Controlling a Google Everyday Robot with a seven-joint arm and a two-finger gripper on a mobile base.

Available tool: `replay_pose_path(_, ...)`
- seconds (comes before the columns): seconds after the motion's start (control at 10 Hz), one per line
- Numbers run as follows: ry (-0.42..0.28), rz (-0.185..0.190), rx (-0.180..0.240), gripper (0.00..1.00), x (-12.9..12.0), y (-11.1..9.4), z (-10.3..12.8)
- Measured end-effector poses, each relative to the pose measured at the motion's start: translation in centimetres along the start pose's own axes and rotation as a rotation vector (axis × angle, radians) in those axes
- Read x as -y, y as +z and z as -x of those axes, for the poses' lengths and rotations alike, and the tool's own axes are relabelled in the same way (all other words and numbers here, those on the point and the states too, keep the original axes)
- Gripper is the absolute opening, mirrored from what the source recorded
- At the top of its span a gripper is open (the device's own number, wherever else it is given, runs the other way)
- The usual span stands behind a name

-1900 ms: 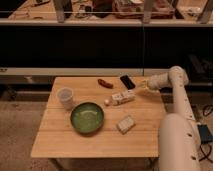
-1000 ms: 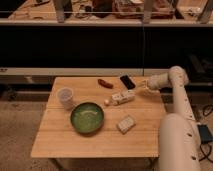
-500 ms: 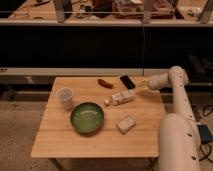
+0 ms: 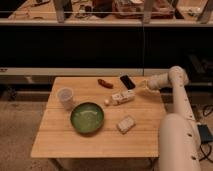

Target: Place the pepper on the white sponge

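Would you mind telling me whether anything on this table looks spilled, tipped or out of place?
A white bottle lies tipped on its side. The cup stands upright; the bowl, sponge and pepper rest on the table, with no spill visible. The gripper is near the table's right edge, by the white bottle.

The single camera is looking down at a slant on the wooden surface (image 4: 60, 142) from the robot's own side, at middle distance, so the whole surface is fitting in the view. It is facing a dark counter (image 4: 100, 45) behind. The white arm (image 4: 177, 135) is filling the near right corner, and its tool (image 4: 141, 88) is hanging over the surface's far right part.
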Motion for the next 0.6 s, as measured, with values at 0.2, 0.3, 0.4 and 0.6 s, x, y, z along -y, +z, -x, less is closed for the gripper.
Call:
replay_pose_path(0.2, 0.000, 0.000, 0.000, 0.07, 0.00, 0.00, 0.00)
replay_pose_path(0.3, 0.000, 0.000, 0.000, 0.07, 0.00, 0.00, 0.00)
replay_pose_path(0.4, 0.000, 0.000, 0.000, 0.07, 0.00, 0.00, 0.00)
replay_pose_path(0.6, 0.001, -0.026, -0.008, 0.07, 0.87, -0.26, 0.18)
